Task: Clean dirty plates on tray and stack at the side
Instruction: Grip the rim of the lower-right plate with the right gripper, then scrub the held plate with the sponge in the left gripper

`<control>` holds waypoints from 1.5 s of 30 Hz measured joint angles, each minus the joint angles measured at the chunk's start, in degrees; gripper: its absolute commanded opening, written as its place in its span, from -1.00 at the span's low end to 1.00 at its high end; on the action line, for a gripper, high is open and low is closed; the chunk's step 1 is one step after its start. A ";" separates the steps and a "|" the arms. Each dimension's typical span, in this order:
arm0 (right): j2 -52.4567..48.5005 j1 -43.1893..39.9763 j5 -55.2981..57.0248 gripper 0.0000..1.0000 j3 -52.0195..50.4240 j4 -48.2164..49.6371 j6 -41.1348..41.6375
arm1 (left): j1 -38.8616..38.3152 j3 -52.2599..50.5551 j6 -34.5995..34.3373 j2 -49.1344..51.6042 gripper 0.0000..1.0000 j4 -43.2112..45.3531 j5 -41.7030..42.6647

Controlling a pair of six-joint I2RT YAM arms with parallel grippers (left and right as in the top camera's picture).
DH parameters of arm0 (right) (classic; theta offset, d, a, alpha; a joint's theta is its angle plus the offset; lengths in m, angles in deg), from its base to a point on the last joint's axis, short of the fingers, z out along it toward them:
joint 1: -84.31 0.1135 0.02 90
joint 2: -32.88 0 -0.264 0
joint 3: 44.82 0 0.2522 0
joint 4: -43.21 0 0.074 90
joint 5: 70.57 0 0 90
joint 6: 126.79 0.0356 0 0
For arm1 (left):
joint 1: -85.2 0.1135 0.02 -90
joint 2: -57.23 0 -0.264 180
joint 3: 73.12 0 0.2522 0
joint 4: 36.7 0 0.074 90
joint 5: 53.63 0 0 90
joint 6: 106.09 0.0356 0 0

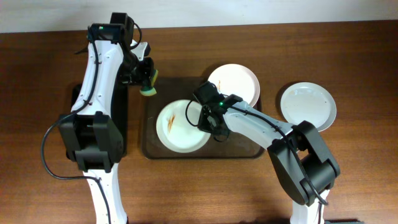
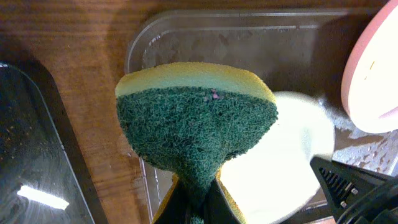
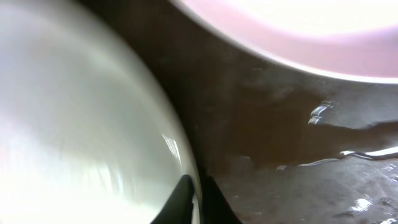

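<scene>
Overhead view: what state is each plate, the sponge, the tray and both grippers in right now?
Cream plate: on tray, orange streaks, dirty.
Pink plate: tray's far right corner, orange streak visible.
White plate: on table right of tray, looks clean.
Sponge: held over tray's far left corner, touching no plate.
Tray: wet patches on its floor.
Left gripper: jaws shut on sponge.
Right gripper: jaws shut on cream plate's rim.

left arm (image 1: 99,74): white shell links; black joint housings; green light (image 1: 99,28) at far end | right arm (image 1: 255,122): same white links; bulky black joint blocks at near end; second green light (image 1: 219,99) on black wrist | cable (image 1: 43,148): thin, black, at left arm's left side | fingertips (image 3: 179,202): black, tapered
</scene>
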 measured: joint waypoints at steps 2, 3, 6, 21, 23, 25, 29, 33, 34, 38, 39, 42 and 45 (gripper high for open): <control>-0.02 -0.07 -0.46 -0.92 0.17 0.37 0.26 | -0.09 0.00 0.02 0.00 -0.99 -1.29 0.00; -0.02 -0.26 -0.87 -0.92 0.17 0.37 0.35 | -0.09 0.00 0.26 0.00 -0.99 -1.73 -0.02; -0.04 -1.36 -3.32 -0.92 0.17 0.37 -0.35 | -0.94 0.00 6.45 0.00 -0.99 -5.88 -0.02; -0.17 -1.77 -5.01 -0.92 0.17 0.33 -2.75 | -8.28 -27.69 22.18 -1.16 -0.99 17.59 0.44; -0.17 -1.77 -5.01 -0.92 0.17 0.33 -2.91 | -7.89 -28.24 22.18 -1.20 -0.99 15.80 4.31; -0.17 -1.77 -5.01 -0.92 0.17 0.33 -3.19 | -7.96 -29.38 23.08 -1.09 -0.99 12.72 11.17; -0.17 -1.77 -5.03 -0.92 0.17 0.39 -3.34 | -8.04 -29.94 20.98 -0.98 -0.99 13.75 14.69; -0.46 -1.75 -5.92 -0.92 0.17 1.40 -3.37 | -7.54 -29.86 8.55 -1.53 -0.99 18.05 3.30; -0.46 -1.75 -5.95 -0.92 0.17 1.40 -3.37 | -7.54 -29.86 6.82 -2.05 -0.99 19.76 0.11; -0.61 -1.70 -6.73 -0.92 0.20 2.21 -3.34 | -8.94 -29.35 2.51 -2.75 -0.99 24.37 -12.87; -0.68 -1.70 -6.75 -0.92 0.28 2.14 -3.34 | -10.54 -29.31 1.51 -2.78 -0.99 24.39 -16.76; -0.76 -1.70 -6.75 -0.92 0.39 2.03 -3.34 | -12.90 -29.24 0.59 -2.78 -0.99 23.34 -21.70; -0.76 -1.77 -6.51 -0.92 0.42 1.03 -3.61 | -13.49 -29.00 2.60 -2.75 -0.99 16.02 -17.00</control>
